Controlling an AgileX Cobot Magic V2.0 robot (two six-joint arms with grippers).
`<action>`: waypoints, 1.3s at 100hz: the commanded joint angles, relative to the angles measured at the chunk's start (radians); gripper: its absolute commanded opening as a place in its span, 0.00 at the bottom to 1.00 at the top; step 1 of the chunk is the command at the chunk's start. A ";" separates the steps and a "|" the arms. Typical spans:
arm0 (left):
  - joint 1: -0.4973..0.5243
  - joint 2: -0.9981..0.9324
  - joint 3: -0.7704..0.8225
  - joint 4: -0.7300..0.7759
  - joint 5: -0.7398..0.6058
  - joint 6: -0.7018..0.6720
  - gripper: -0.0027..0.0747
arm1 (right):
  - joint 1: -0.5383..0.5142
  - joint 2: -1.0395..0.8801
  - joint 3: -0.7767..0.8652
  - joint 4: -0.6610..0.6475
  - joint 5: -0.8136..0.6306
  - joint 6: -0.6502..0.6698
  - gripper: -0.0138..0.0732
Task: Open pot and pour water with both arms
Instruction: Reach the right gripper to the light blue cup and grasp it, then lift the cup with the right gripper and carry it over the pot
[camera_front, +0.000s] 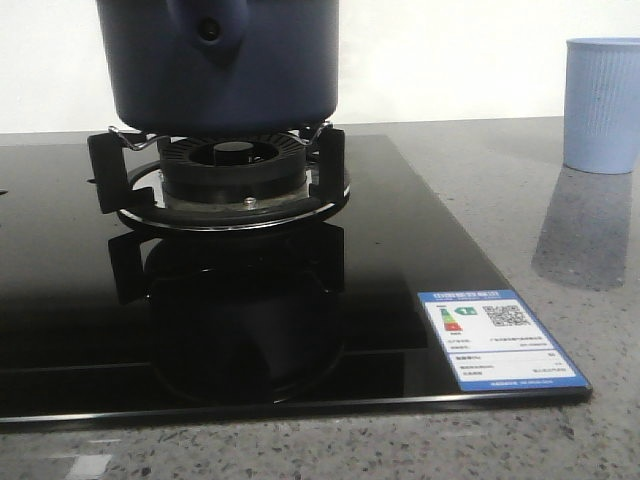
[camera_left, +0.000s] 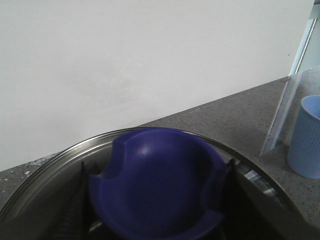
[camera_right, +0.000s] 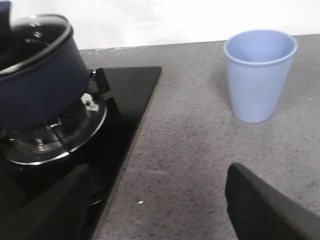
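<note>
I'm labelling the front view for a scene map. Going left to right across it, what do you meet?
Pot sitting on the burner of the black glass hob → energy label sticker on the hob's near right corner → pale blue cup on the grey counter.

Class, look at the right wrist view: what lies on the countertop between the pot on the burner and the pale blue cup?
Nothing stands there: past the cooktop's corner, only bare speckled countertop separates the pot from the cup.
</note>
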 joint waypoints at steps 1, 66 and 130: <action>0.009 -0.068 -0.039 0.005 -0.098 0.001 0.49 | 0.001 0.014 -0.014 -0.042 -0.111 -0.010 0.74; 0.149 -0.291 -0.039 0.005 -0.091 0.001 0.49 | -0.001 0.423 0.101 -0.107 -0.708 -0.010 0.74; 0.169 -0.326 -0.039 0.005 -0.091 0.001 0.49 | 0.035 0.941 -0.078 -0.107 -1.044 0.028 0.74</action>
